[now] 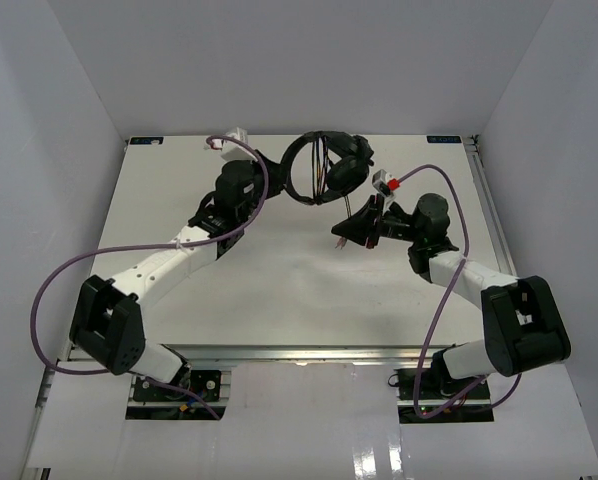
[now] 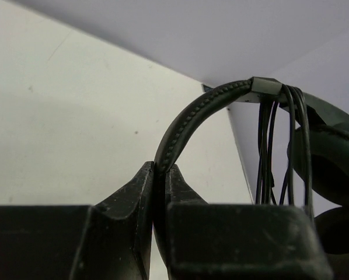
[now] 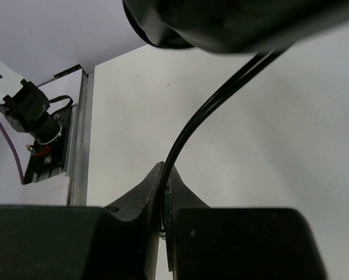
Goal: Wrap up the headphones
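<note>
Left wrist: headphones [image 2: 192,114] with stitched, arched band; thin glossy cable [image 2: 261,153]

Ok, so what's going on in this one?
The left gripper is shut on the black stitched headband of the black over-ear headphones, holding them near the far edge of the white table. The right gripper is shut on their thin black cable. Several strands of that cable hang over the headband, so the wrapping looks partly done.
</note>
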Action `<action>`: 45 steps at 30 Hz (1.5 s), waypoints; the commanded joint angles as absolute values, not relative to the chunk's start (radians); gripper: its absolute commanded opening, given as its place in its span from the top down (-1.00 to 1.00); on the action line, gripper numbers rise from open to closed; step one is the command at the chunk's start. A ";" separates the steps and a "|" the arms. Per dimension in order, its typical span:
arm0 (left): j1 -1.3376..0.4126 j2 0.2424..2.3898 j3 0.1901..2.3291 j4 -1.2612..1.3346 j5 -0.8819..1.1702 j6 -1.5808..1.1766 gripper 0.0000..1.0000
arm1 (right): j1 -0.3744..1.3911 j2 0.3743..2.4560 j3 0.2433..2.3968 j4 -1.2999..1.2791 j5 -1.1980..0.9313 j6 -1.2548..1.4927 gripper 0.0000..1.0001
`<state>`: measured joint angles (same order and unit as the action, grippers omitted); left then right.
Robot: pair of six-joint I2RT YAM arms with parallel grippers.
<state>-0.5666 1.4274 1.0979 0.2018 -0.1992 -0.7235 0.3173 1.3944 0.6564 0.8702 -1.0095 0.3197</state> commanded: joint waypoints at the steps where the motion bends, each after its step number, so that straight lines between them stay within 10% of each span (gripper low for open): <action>1: -0.600 1.502 1.260 -0.046 -0.445 -0.923 1.00 | 0.345 1.432 0.615 0.940 -0.969 0.352 0.85; 32: -0.690 2.024 1.436 -0.393 -0.684 -1.095 0.99 | 0.362 1.817 0.710 0.688 -0.802 0.151 0.71; 34: -0.690 2.021 1.419 -0.386 -0.674 -1.094 0.80 | 0.362 1.810 0.719 0.654 -0.808 0.120 0.64; 38: -0.690 1.976 1.347 -0.279 -0.605 -1.006 -0.49 | 0.359 1.754 0.726 0.547 -0.831 0.024 0.03; 40: -0.690 1.930 1.301 -0.208 -0.560 -0.959 -0.83 | 0.354 1.709 0.731 0.453 -0.834 -0.041 -0.38; 45: -0.690 1.772 1.187 -0.068 -0.450 -0.770 -0.96 | 0.318 1.631 0.792 0.106 -0.714 -0.220 -0.97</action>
